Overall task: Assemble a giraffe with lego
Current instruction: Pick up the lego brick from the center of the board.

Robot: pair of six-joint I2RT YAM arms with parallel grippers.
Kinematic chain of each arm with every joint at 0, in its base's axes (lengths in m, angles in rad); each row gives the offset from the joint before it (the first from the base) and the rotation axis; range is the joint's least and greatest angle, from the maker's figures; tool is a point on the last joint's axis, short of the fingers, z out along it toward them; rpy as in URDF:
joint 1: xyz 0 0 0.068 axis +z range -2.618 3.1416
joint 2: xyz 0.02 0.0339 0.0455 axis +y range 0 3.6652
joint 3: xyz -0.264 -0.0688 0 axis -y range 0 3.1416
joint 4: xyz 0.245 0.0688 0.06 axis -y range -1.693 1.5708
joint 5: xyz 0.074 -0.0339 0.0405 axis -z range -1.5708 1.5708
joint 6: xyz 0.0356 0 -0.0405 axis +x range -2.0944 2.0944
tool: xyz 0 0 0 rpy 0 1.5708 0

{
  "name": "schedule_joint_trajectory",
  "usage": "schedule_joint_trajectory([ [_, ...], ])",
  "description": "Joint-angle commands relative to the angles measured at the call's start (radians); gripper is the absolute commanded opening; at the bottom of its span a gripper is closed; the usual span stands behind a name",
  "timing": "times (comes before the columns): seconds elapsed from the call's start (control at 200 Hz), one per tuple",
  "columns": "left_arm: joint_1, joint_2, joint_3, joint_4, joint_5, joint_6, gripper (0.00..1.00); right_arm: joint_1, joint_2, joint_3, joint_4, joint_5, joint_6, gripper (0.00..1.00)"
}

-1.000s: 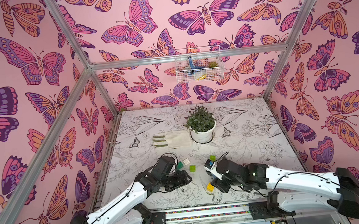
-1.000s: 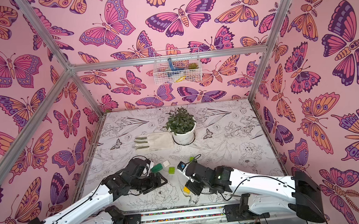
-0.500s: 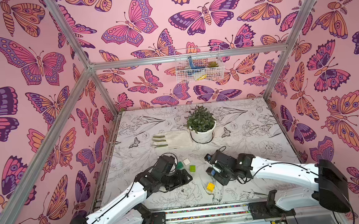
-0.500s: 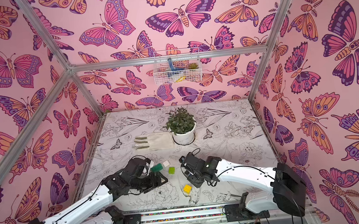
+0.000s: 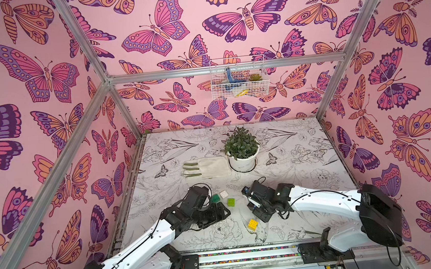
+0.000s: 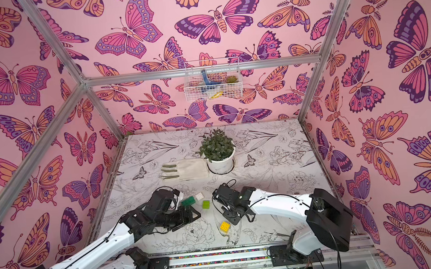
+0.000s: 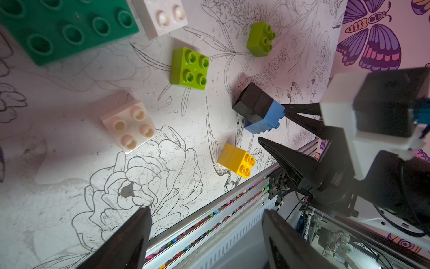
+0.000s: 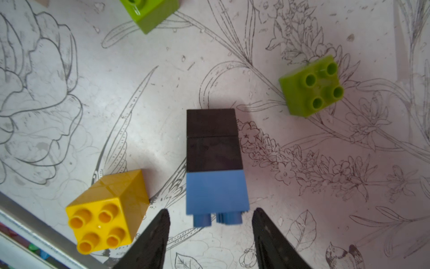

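Observation:
A stack of two black bricks and one blue brick (image 8: pixel 215 160) lies on its side on the mat. My right gripper (image 8: pixel 210 210) is open, its tips on either side of the blue studs with a gap on each side. In both top views this stack is hidden under the right gripper (image 5: pixel 252 203). A yellow brick (image 8: pixel 107 209) sits beside it. A long dark green brick (image 7: pixel 62 28), two white bricks (image 7: pixel 129 124) and two lime bricks (image 7: pixel 189 68) lie loose. My left gripper (image 7: pixel 206 209) is open and holds nothing, near the front rail.
A potted plant (image 5: pixel 241 148) stands mid-table with a work glove (image 5: pixel 206 167) beside it. A wire basket (image 5: pixel 239 81) hangs on the back wall. The metal front rail (image 7: pixel 209 209) runs close to the yellow brick.
My right arm has swung its elbow inward and its gripper has come down to the black and blue stack. The left arm has not moved.

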Motion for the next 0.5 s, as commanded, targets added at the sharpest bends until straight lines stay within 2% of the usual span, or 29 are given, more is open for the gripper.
schedule_joint_trajectory([
  [0.0, 0.009, -0.022, -0.020, -0.003, -0.004, 0.003, 0.81, -0.012, 0.020, 0.036, 0.022, -0.016, -0.011, 0.59],
  [0.496, 0.027, 0.003, -0.015, 0.011, 0.007, 0.018, 0.81, -0.039, 0.048, 0.057, -0.048, -0.034, -0.008, 0.49],
])
